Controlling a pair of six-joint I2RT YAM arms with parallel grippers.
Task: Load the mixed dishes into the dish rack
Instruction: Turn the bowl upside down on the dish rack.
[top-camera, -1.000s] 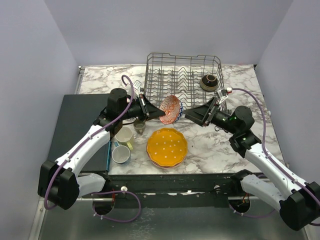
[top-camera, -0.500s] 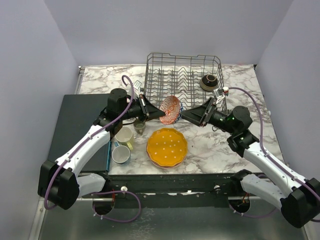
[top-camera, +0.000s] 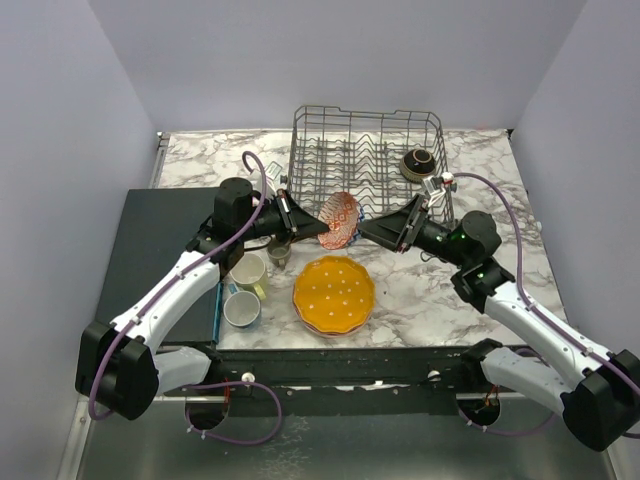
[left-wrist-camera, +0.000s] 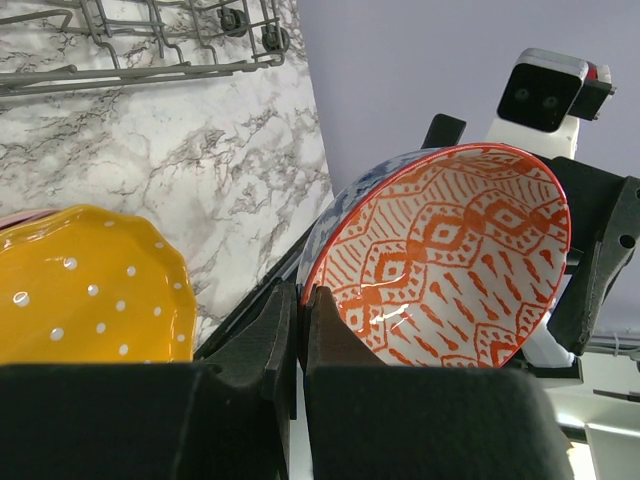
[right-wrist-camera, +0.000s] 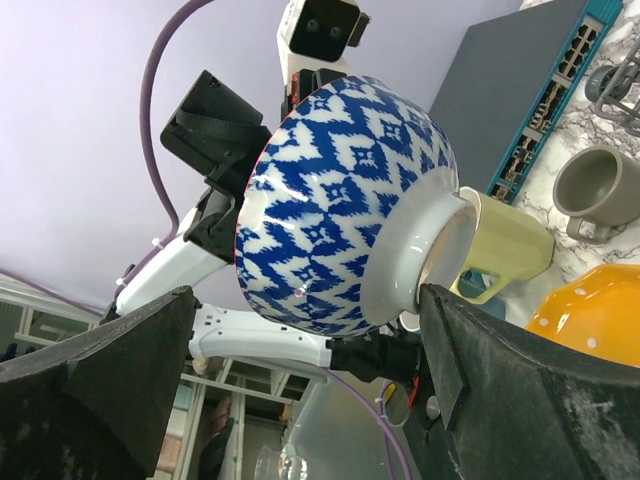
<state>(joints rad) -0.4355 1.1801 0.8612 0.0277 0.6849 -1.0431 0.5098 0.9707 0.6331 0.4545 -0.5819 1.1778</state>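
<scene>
My left gripper (top-camera: 318, 229) is shut on the rim of a patterned bowl (top-camera: 340, 219), orange-red inside (left-wrist-camera: 450, 260) and blue-and-white outside (right-wrist-camera: 345, 200), held in the air in front of the dish rack (top-camera: 367, 150). My right gripper (top-camera: 370, 228) is open, its jaws either side of the bowl's base, one finger (right-wrist-camera: 480, 380) close to the foot ring. A brown bowl (top-camera: 418, 164) sits in the rack. An orange dotted plate (top-camera: 333, 293) on a pink plate lies on the table. A yellow mug (top-camera: 248, 272) and a grey mug (top-camera: 241, 309) stand at the left.
A dark flat network switch lies left of the mugs. A small dark cup (top-camera: 279, 253) stands under the left arm. The marble table (top-camera: 430, 290) runs to the grey walls.
My right gripper has moved left toward the bowl, and its jaws now flank the bowl's base. The left gripper and bowl have stayed in place.
</scene>
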